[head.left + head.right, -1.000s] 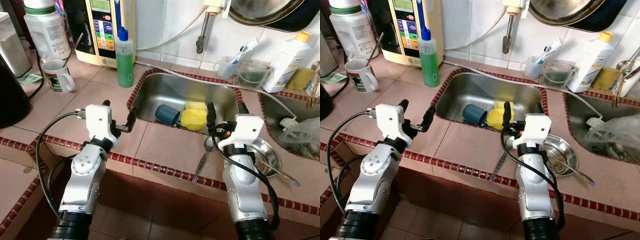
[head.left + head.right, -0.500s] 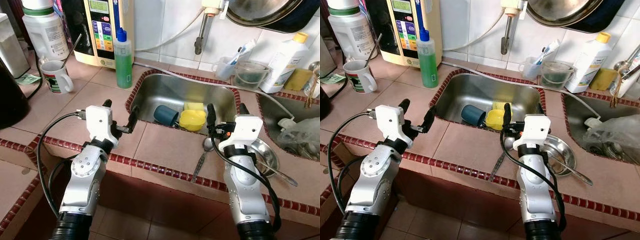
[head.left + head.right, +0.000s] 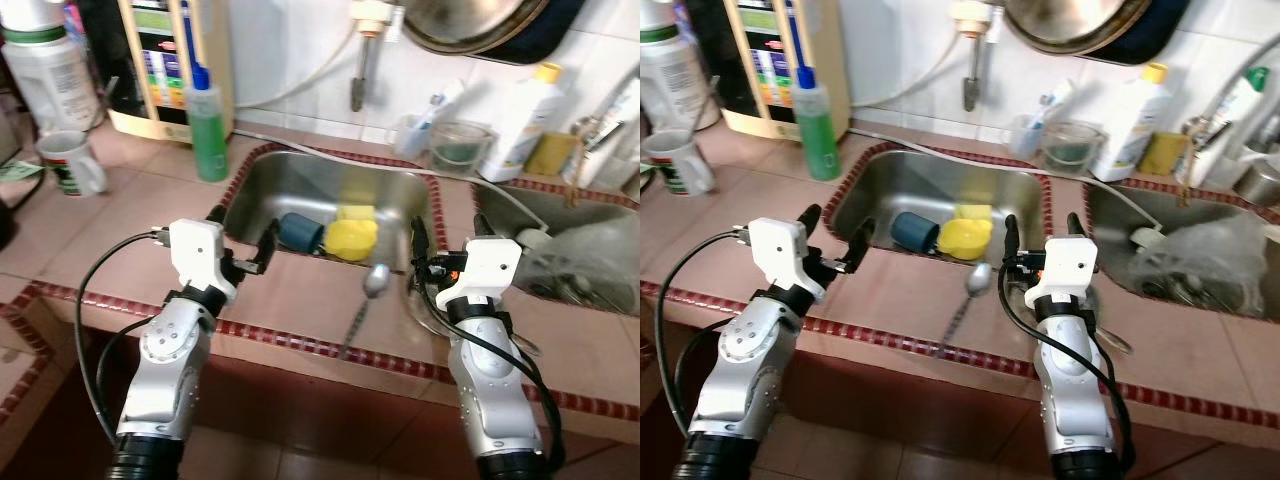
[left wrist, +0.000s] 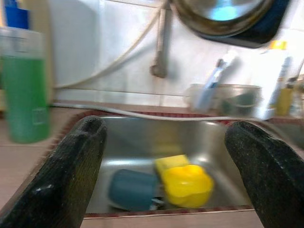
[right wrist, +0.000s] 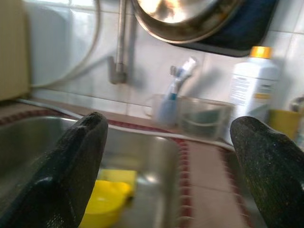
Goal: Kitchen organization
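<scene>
Left end effector point(image 3: 241, 239): you hold it over the counter point(image 3: 120, 235) at the near left edge of the sink point(image 3: 300, 185). Its fingers are spread wide and hold nothing. In the left wrist view they frame the basin, so I judge it is aimed at the things inside.

Right end effector point(image 3: 446, 240): you hold it at the near right corner of the sink, fingers also spread and empty. It points toward the back wall.

Things to organise: a blue cup point(image 3: 299, 232) lies on its side in the sink, and a yellow bowl point(image 3: 351, 238) sits just beside it, with a yellow sponge point(image 3: 356, 212) behind. A spoon point(image 3: 364, 300) lies on the counter between your two arms, its bowl near the sink rim.

Why so: both arms are raised and open, so it seems no grasp is started yet. Which thing comes first, I cannot tell.

Around: a green bottle point(image 3: 205, 125) and a mug point(image 3: 70, 170) stand on the counter to the left. A white bottle point(image 3: 520, 125) and a clear tub point(image 3: 455, 150) stand at the back. A second sink point(image 3: 565, 240) on the right holds a plastic bag.

In the way: the sink rim is between your left end effector and the cup. The cup touches or nearly touches the bowl, so a wide grip may push both. The head views are blurred.
</scene>
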Motion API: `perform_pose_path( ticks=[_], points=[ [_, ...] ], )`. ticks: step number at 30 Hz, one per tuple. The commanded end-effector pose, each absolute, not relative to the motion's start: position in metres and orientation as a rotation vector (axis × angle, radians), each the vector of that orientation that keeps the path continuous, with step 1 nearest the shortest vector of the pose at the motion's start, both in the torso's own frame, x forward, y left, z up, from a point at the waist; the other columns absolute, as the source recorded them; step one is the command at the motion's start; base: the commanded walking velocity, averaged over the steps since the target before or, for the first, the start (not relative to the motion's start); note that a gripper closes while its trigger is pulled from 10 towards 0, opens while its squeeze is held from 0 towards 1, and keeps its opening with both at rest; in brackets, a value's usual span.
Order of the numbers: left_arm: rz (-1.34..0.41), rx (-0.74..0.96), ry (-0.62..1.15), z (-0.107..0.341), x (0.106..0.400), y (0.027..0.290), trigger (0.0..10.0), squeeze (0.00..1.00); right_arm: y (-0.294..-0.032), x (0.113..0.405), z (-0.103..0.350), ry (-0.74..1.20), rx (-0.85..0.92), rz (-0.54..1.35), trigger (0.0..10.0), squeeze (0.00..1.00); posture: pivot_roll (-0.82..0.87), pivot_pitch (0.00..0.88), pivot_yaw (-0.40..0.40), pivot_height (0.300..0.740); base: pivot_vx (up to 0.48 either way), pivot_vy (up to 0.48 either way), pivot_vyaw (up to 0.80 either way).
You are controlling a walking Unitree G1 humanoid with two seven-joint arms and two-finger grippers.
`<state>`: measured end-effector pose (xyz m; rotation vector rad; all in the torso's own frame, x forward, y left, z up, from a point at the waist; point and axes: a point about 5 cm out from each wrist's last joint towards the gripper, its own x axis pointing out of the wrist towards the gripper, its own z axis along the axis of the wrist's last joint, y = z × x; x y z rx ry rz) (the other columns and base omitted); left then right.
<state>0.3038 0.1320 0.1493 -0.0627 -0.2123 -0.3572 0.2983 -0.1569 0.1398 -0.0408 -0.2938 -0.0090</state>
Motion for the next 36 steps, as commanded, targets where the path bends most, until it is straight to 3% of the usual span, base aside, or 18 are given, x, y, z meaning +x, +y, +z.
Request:
perform_pose_path(
  ticks=[1, 16, 23, 36],
  points=[
    [-0.343, -0.053, -0.226, 0.154, 0.303, 0.139, 10.0, 0.0, -0.153, 0.299, 0.145, -0.31, -0.034, 0.005, 10.0, 0.0, 0.08, 0.0, -0.068, 0.74, 0.0, -0.386, 0.0],
    [-0.345, -0.057, -0.225, 0.155, 0.303, 0.139, 10.0, 0.0, -0.152, 0.297, 0.144, -0.304, -0.042, 0.015, 10.0, 0.0, 0.08, 0.0, -0.069, 0.74, 0.0, -0.38, 0.0],
    [-0.352, -0.097, -0.219, 0.156, 0.302, 0.138, 10.0, 0.0, -0.153, 0.297, 0.144, -0.299, -0.046, 0.018, 10.0, 0.0, 0.08, 0.0, -0.069, 0.74, 0.0, 0.0, 0.0],
    [-0.512, 0.035, -0.202, 0.158, 0.287, 0.124, 10.0, 0.0, -0.151, 0.291, 0.129, -0.186, -0.022, 0.091, 10.0, 0.0, 0.08, 0.0, -0.066, 0.74, 0.0, 0.0, 0.0]
  ],
)
